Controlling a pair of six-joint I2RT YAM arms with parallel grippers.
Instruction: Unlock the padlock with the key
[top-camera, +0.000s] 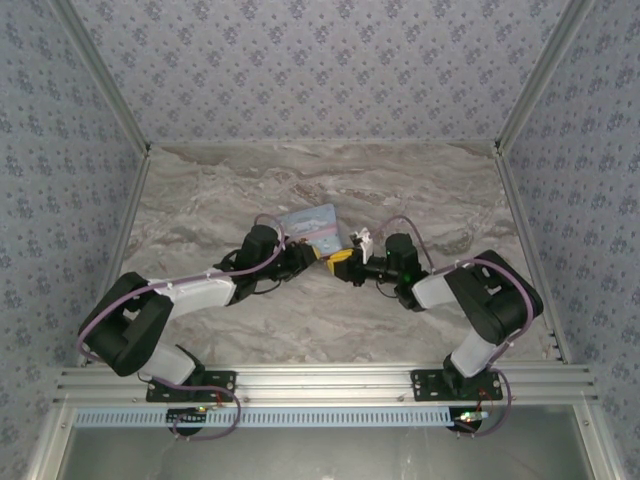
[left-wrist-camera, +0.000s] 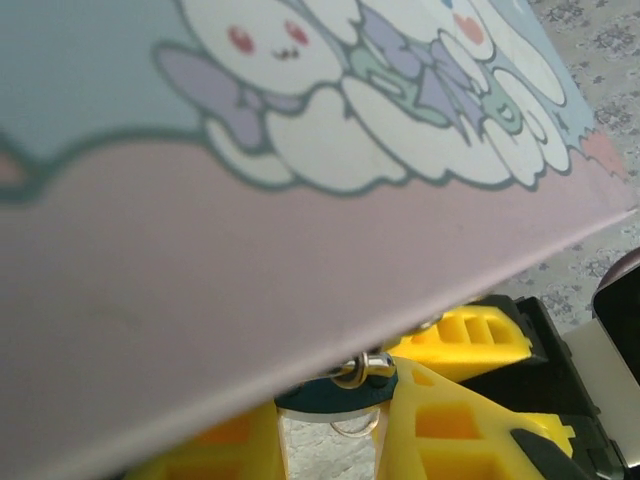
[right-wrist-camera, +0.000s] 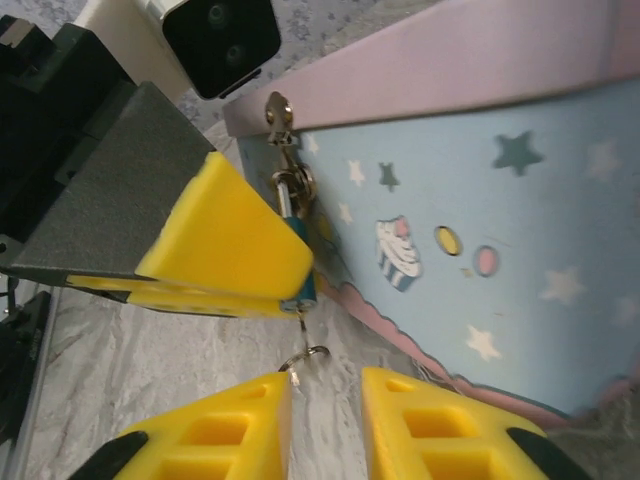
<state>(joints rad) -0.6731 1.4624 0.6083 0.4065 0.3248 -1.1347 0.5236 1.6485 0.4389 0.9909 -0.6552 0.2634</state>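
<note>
The padlock (left-wrist-camera: 330, 398) is a tiny dark teal body with a silver shackle (right-wrist-camera: 290, 185) hooked through the hasp of the cartoon tin. My left gripper (left-wrist-camera: 335, 425) is shut on the padlock, whose bottom edge (right-wrist-camera: 303, 290) peeks out below its yellow finger (right-wrist-camera: 225, 240). The key (right-wrist-camera: 302, 318) sticks out of the padlock's underside, its wire ring (right-wrist-camera: 305, 357) hanging free. My right gripper (right-wrist-camera: 325, 400) stands open just below, the ring by the tip of its left finger and nothing between its pads. From above, the left gripper (top-camera: 322, 256) and right gripper (top-camera: 352, 266) meet at mid-table.
The light-blue and pink cartoon tin (top-camera: 310, 224) lies on the marble table (top-camera: 200, 190) right behind both grippers, tilted up at the padlock side. Patterned walls and aluminium posts (top-camera: 520, 100) close in the table. The left wrist camera housing (right-wrist-camera: 220, 35) sits close above the padlock.
</note>
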